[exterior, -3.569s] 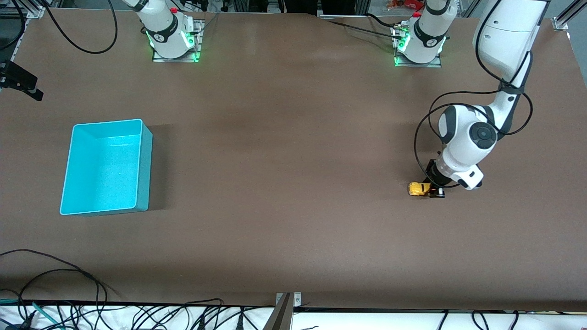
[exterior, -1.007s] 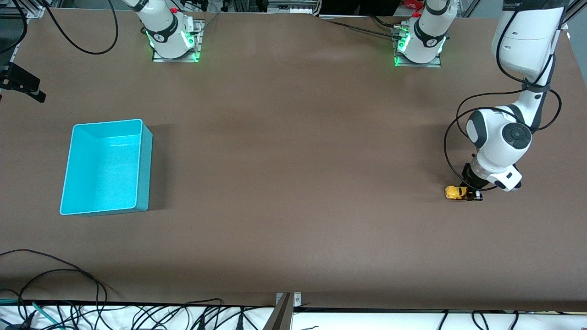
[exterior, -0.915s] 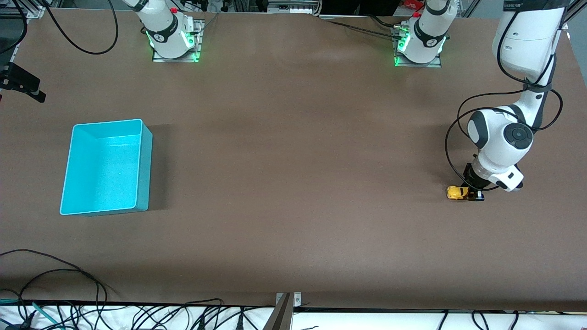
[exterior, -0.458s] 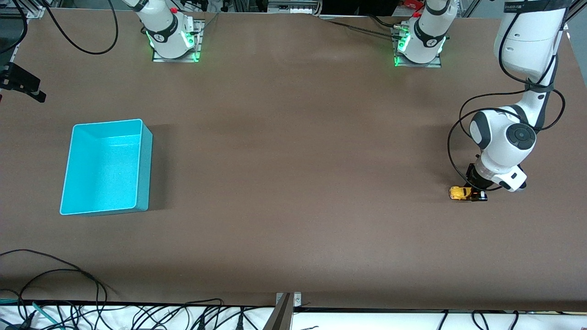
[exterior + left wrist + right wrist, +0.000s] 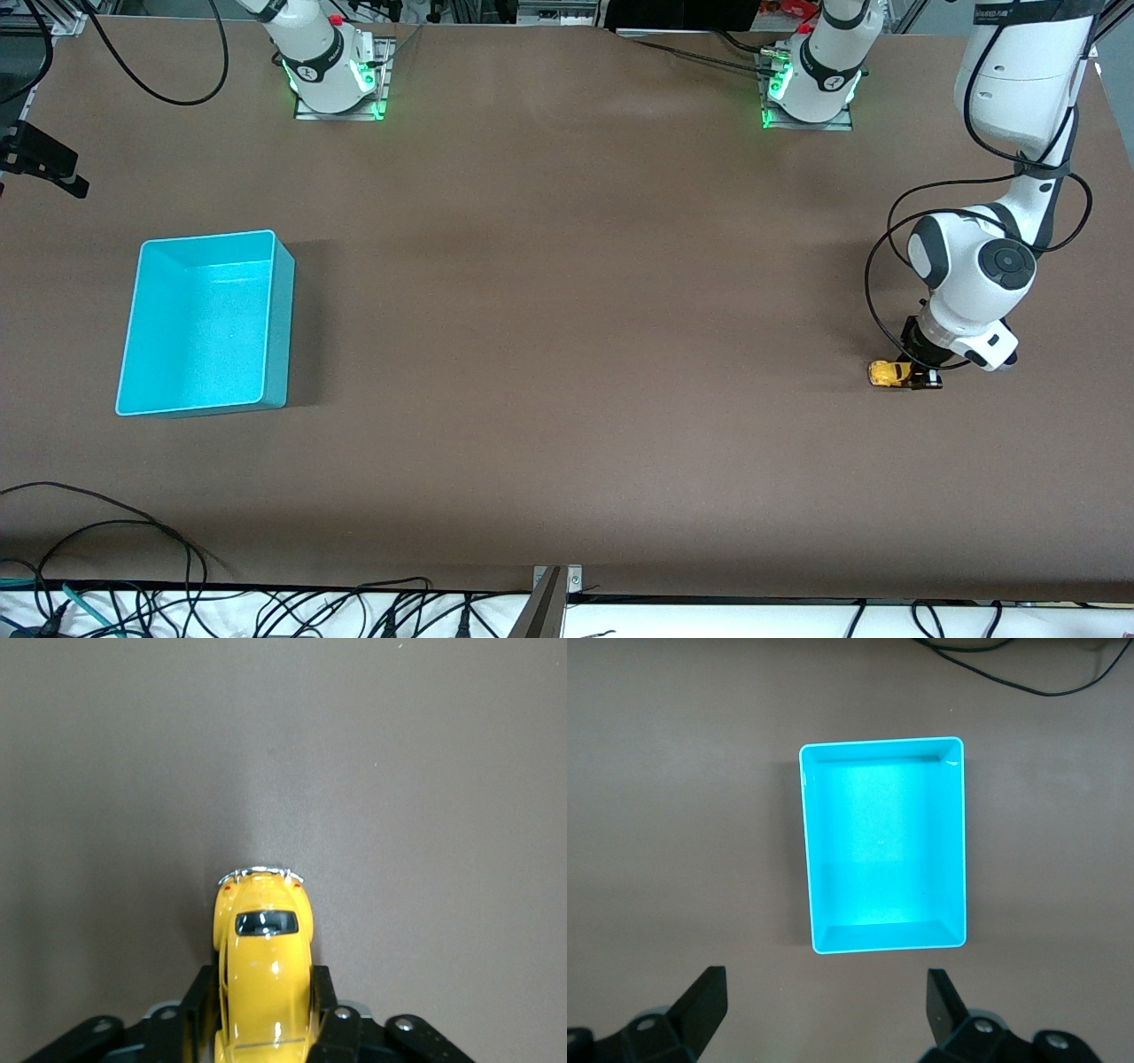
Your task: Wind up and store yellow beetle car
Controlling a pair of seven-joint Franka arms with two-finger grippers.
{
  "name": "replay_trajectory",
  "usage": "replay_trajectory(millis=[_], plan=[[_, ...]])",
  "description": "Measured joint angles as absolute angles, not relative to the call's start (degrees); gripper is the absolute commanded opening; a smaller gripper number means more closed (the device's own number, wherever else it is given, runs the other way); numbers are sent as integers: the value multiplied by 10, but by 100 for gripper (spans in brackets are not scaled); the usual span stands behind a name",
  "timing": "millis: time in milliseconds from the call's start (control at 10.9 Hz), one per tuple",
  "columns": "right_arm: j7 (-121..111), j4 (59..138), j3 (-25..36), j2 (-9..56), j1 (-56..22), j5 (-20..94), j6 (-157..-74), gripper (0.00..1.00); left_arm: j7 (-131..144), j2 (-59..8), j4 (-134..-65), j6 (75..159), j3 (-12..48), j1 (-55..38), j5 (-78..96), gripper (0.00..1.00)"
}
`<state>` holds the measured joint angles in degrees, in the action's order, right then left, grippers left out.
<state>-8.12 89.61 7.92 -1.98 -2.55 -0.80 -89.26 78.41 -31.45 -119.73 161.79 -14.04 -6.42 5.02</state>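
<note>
Down low, left gripper clamps yellow beetle car, nose hidden; right gripper spread above turquoise bin.

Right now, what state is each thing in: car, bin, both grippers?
yellow beetle car: upright on the table, clamped between fingers.
left gripper: shut on the car, low at the table.
turquoise bin: upright, empty.
right gripper: open, waiting above the bin.
</note>
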Motion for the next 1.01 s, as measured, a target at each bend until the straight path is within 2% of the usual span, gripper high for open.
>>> replay_trajectory(millis=[458, 1007], plan=[[-81, 896, 79, -20, -25, -8, -893, 100, 786, -336, -1158, 1617, -143, -59, 50, 100], [-81, 896, 79, -20, -25, -8, -893, 100, 786, -334, -1151, 1611, -144, -60, 50, 100]])
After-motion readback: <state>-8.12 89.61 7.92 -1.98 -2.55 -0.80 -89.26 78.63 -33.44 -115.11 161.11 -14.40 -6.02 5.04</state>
